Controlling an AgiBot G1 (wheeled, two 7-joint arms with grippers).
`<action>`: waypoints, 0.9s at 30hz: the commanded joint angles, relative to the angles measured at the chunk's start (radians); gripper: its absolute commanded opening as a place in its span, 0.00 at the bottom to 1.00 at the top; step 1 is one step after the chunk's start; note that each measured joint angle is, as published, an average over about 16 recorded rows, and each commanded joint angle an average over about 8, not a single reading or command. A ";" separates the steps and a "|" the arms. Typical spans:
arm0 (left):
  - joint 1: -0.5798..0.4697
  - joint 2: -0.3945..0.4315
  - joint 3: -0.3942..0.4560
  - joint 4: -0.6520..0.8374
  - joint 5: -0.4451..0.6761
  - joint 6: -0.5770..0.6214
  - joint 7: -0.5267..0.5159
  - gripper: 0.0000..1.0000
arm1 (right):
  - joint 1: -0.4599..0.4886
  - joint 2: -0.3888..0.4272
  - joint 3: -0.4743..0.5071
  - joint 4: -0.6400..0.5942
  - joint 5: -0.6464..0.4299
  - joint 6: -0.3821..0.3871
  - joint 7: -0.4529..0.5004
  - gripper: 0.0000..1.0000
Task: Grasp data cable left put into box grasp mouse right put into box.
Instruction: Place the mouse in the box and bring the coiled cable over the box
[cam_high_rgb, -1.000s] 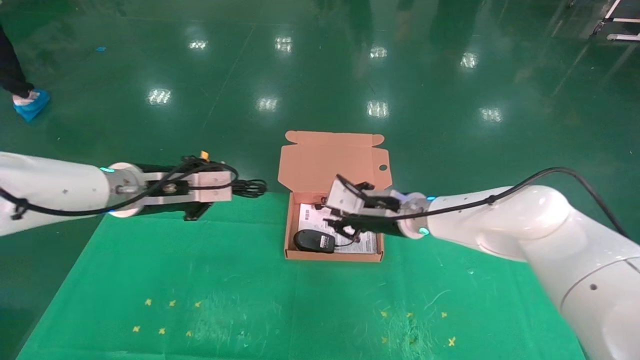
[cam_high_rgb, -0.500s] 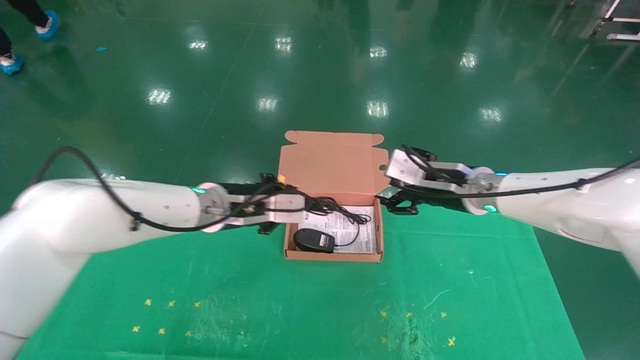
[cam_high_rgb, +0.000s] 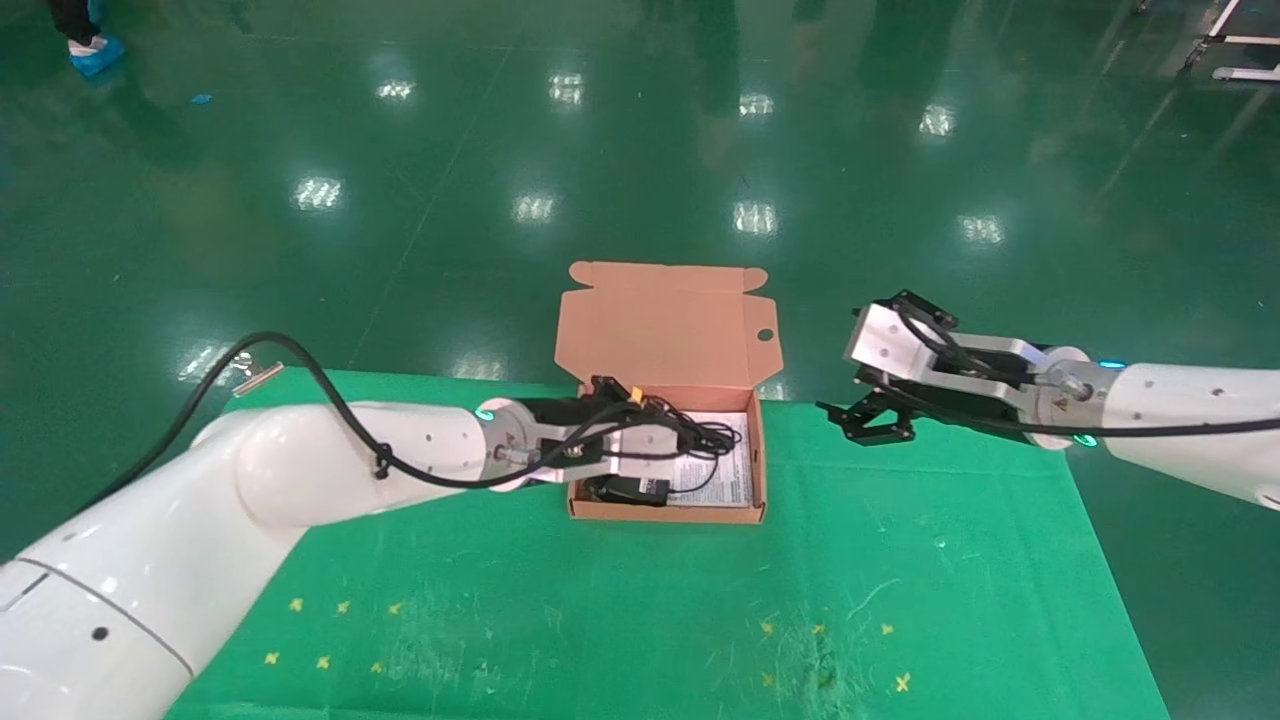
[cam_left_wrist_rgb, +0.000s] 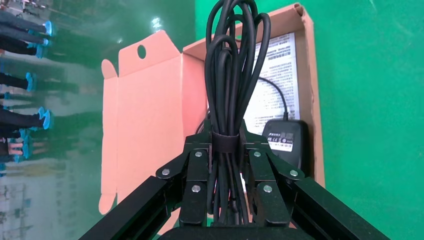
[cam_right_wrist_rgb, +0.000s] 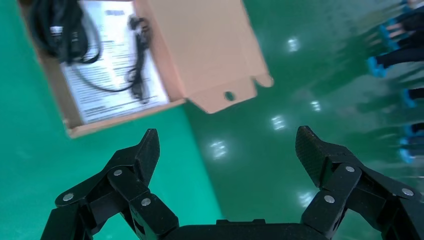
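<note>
We see the left gripper (cam_left_wrist_rgb: 227, 172) reaching in over the near-left part of the shallow orange-brown cardboard mailer box (cam_high_rgb: 757, 470), its fingers (cam_left_wrist_rgb: 195, 187) closed on the thin black data cable (cam_left_wrist_rgb: 231, 75), a slim bundle of long loops cinched by a dark band just where the fingers pinch it. The bundle hangs out beyond the fingers above the box's white printed sheet, not yet laid down. We judge the cable light and limp: the loops will sag and splay once released, so the banded waist is the sound place to hold, since it keeps every strand together and resists slipping. The small black oval mouse (cam_left_wrist_rgb: 286, 142) already lies in the box at its near-left corner, with its thin cord (cam_right_wrist_rgb: 137, 65) trailing across the sheet; in the head view the left wrist partly covers it, so we cannot say for certain whether cable and mouse touch. Its hard, smooth shell would call for a grip across the sides, though that half of the task looks done. The right gripper (cam_right_wrist_rgb: 227, 155) hovers off the box's right side above the green bench (cam_high_rgb: 900, 600), fingers (cam_right_wrist_rgb: 142, 157) spread wide and empty. What remains, in our view, is lowering the bundle onto the free floor beside the mouse and opening the fingers, taking care the loops do not catch on the box wall.
</note>
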 joint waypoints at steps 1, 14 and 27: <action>-0.002 0.002 0.039 0.009 -0.039 -0.024 0.009 0.00 | -0.009 0.027 -0.003 0.046 -0.015 0.021 0.031 1.00; -0.023 0.007 0.162 0.044 -0.142 -0.074 -0.009 1.00 | -0.022 0.060 -0.024 0.126 -0.072 0.056 0.113 1.00; -0.019 0.004 0.144 0.036 -0.126 -0.068 -0.005 1.00 | -0.021 0.054 -0.021 0.113 -0.063 0.053 0.106 1.00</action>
